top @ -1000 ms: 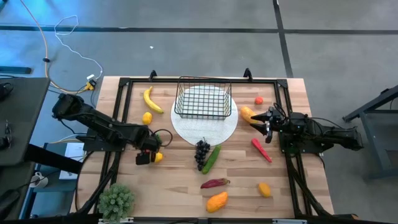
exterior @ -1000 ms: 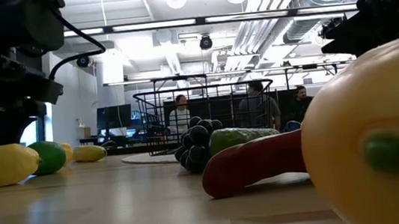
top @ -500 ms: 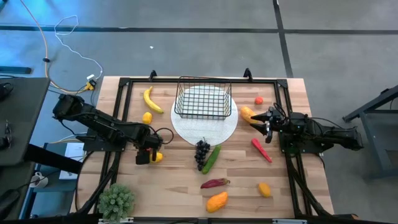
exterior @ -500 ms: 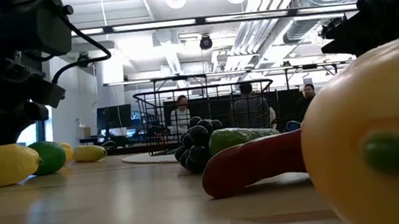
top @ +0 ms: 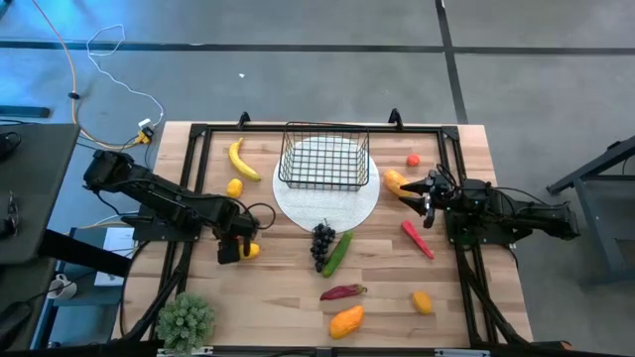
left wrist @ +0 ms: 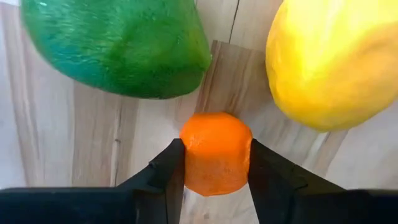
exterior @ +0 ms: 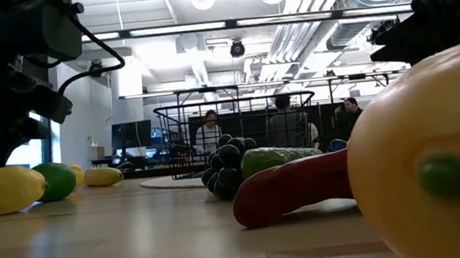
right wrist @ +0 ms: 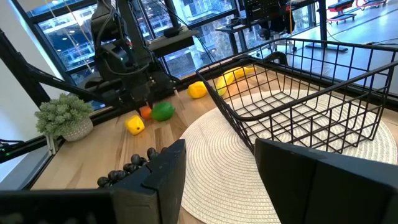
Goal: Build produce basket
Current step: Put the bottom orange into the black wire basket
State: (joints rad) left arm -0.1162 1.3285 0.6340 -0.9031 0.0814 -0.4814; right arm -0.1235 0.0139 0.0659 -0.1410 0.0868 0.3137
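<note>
My left gripper points down near the table's left side, shut on a small orange fruit that lies between a green lime and a yellow lemon. The right wrist view shows the same group: the orange fruit, the lime and the lemon. The black wire basket stands on the round white plate. My right gripper waits open and level beside the plate's right edge, its fingers apart in its own view. My left gripper pinches the small orange fruit by two opposite sides between its two fingers. The fingers come from above, pointing down. The fruit sits on the wooden table between the lime and the lemon.
A banana and another lemon lie at the far left. Grapes, a cucumber, a chilli and a mango lie in the near middle. More fruit lies at the right. A potted plant stands at the near left.
My left gripper has stayed over the same spot, turned a little about its downward line, and closed its fingers in on the small orange fruit. Nothing else on the table has moved.
</note>
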